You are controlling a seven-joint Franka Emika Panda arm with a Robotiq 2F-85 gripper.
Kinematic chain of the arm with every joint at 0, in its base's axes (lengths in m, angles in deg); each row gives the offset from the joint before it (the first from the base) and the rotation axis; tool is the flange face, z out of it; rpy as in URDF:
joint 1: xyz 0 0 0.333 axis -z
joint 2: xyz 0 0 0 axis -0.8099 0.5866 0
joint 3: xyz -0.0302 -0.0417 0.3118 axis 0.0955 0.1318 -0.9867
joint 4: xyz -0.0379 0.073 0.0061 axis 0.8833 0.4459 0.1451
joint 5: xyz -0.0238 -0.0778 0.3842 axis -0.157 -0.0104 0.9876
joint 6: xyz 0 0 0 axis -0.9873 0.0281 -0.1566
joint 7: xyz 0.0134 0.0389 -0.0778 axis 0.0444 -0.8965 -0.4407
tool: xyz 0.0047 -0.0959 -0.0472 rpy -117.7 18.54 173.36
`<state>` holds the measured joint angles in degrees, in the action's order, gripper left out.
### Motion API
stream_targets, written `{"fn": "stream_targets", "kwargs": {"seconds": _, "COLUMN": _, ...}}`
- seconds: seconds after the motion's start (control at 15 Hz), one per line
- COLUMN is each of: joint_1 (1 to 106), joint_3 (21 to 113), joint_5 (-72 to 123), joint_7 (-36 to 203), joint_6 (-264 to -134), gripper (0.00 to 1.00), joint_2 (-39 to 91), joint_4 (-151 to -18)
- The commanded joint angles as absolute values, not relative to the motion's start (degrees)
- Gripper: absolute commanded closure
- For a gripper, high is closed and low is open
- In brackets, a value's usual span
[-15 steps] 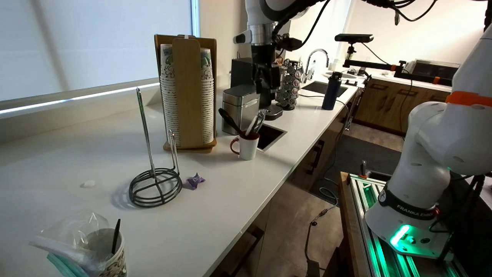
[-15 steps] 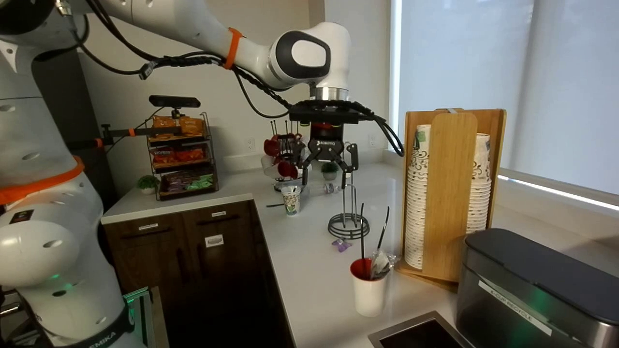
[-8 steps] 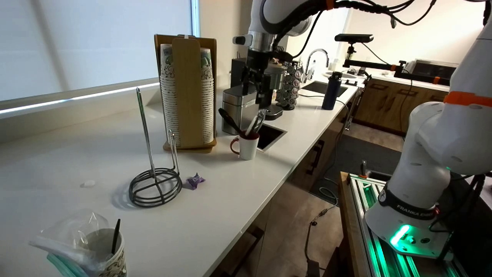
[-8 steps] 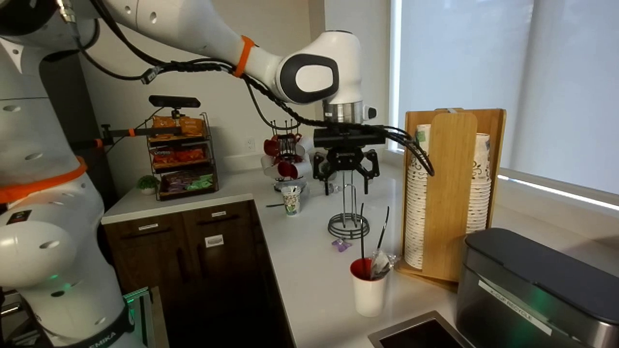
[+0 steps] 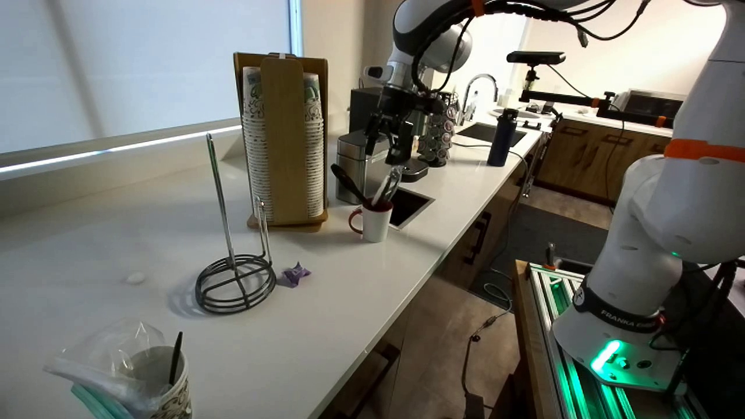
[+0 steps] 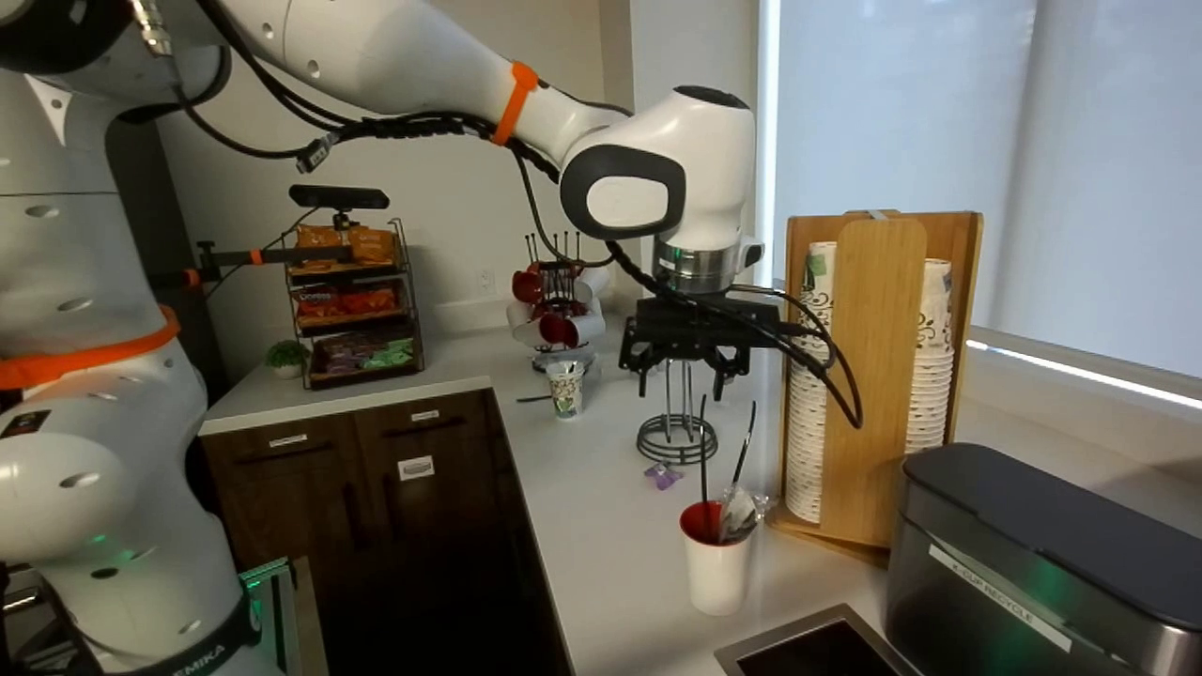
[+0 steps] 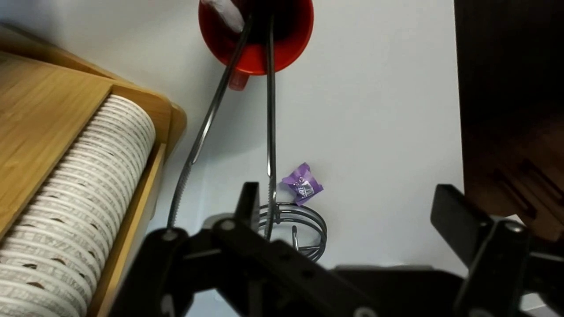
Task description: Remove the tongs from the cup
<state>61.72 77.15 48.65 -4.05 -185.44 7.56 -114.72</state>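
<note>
Having sunk and tilted in about a second, the gripper hung above the cup in an exterior view, spread wide and empty. In an exterior view the tongs stood in the cup beside a plastic packet; gripping and lifting remained. In the wrist view one finger lined up inside their V, perhaps a snag; a wooden rack stood near.

1 pair of tongs, 1 mug holding them. 2 paper-cup stacks, 1 wire stand, 1 purple wrapper.
</note>
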Motion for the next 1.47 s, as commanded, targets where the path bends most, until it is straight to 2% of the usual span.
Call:
{"fn": "stream_targets", "kwargs": {"seconds": 0.0, "joint_1": 62.6, "joint_3": 76.0, "joint_5": 49.9, "joint_7": -5.0, "joint_6": -187.0, "gripper": 0.0, "joint_2": 7.2, "joint_4": -115.2}}
{"fn": "stream_targets", "kwargs": {"seconds": 0.4, "joint_1": 63.3, "joint_3": 75.8, "joint_5": 59.6, "joint_7": -11.7, "joint_6": -193.4, "gripper": 0.0, "joint_2": 12.1, "joint_4": -114.5}}
{"fn": "stream_targets", "kwargs": {"seconds": 0.8, "joint_1": 64.5, "joint_3": 73.6, "joint_5": 60.5, "joint_7": -10.0, "joint_6": -195.0, "gripper": 0.0, "joint_2": 17.0, "joint_4": -115.1}}
{"fn": "stream_targets", "kwargs": {"seconds": 0.93, "joint_1": 64.7, "joint_3": 72.7, "joint_5": 60.2, "joint_7": -9.7, "joint_6": -198.5, "gripper": 0.04, "joint_2": 18.3, "joint_4": -115.6}}
{"fn": "stream_targets", "kwargs": {"seconds": 1.07, "joint_1": 64.9, "joint_3": 71.6, "joint_5": 60.2, "joint_7": -10.0, "joint_6": -203.7, "gripper": 0.13, "joint_2": 19.4, "joint_4": -116.4}}
{"fn": "stream_targets", "kwargs": {"seconds": 1.2, "joint_1": 65.0, "joint_3": 70.4, "joint_5": 59.4, "joint_7": -9.4, "joint_6": -206.9, "gripper": 0.35, "joint_2": 20.4, "joint_4": -117.0}}
{"fn": "stream_targets", "kwargs": {"seconds": 1.4, "joint_1": 65.2, "joint_3": 68.8, "joint_5": 58.7, "joint_7": -9.2, "joint_6": -209.2, "gripper": 0.59, "joint_2": 21.1, "joint_4": -117.7}}
